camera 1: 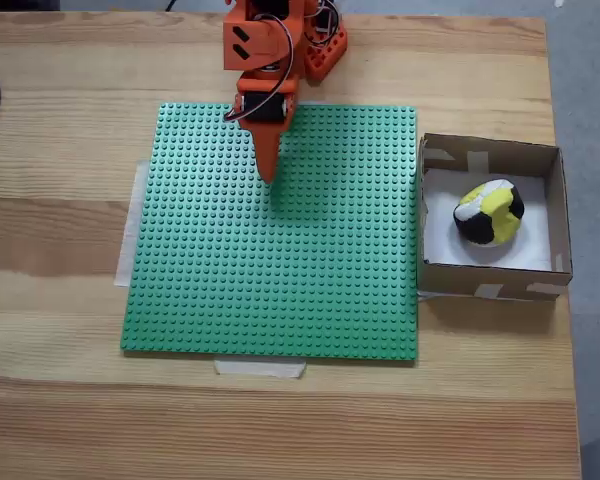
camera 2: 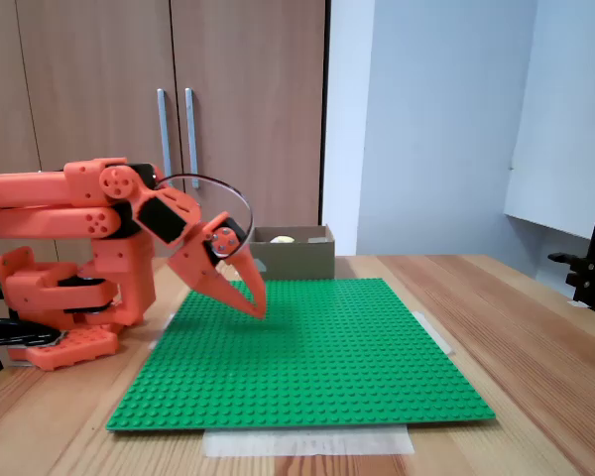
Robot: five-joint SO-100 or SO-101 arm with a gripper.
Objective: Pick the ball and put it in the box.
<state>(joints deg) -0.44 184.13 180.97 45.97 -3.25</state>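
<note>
- Our gripper (camera 1: 269,172) hangs over the green studded plate (camera 1: 280,290), fingers together and holding nothing; in a fixed view (camera 2: 258,307) the tip is just above the studs.
- We see the arm folded low, gripper tilted downward.
- Well apart from the gripper, to its right in a fixed view, the ball (camera 1: 488,212) lies inside the box (camera 1: 488,281); being round, it shows no long axis.

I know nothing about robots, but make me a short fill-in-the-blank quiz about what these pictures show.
1. The ball lies inside the ____.
2. The gripper hangs above a baseplate coloured ____.
3. The gripper holds ____.
4. In the fixed view from above, the box stands at the baseplate's ____ edge.

Missing words: box; green; nothing; right
</note>
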